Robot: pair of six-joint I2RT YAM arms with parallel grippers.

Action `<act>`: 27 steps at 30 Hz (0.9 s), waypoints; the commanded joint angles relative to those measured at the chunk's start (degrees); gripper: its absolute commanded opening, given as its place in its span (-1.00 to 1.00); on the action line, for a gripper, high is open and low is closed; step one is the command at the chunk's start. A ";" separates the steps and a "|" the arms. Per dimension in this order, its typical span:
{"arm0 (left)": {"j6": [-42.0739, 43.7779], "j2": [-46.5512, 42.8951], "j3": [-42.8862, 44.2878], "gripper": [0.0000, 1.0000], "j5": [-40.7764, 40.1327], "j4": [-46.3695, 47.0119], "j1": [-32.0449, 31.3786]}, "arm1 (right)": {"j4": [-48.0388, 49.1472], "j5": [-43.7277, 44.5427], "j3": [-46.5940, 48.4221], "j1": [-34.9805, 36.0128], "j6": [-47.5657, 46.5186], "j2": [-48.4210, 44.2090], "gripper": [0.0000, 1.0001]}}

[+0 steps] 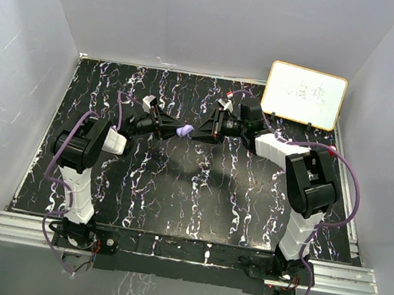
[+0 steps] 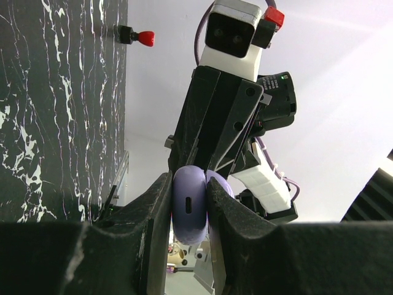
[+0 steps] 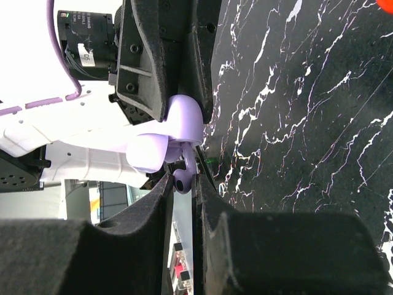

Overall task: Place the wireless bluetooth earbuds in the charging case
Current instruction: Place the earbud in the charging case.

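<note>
Left end effector (image 2: 189, 187) clenched on lilac round plastic charging case (image 2: 188, 215). Right end effector (image 3: 182, 175) pinches small purple plastic earbud (image 3: 183, 183) just beside the case, above black marbled counter (image 1: 194, 208), mid-width, nearer far edge.

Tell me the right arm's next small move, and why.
Probably ease the right gripper forward a touch to seat the purple earbud in the charging case. The earbud is pinched between its fingers right at the case, which the left gripper holds above the table, apparently open toward it.
</note>
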 commanded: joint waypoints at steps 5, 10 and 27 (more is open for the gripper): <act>-0.46 -2.17 0.37 -1.00 0.76 3.19 -0.19 | 3.84 -0.69 3.04 0.22 1.38 0.67 -0.82; -0.58 -1.99 0.28 -1.00 0.81 3.49 -0.31 | 6.84 -0.99 2.43 0.24 3.99 0.72 -0.82; -1.80 -1.57 -0.52 -1.00 0.55 5.43 -0.49 | 10.89 -0.73 1.50 0.21 8.58 0.85 -0.77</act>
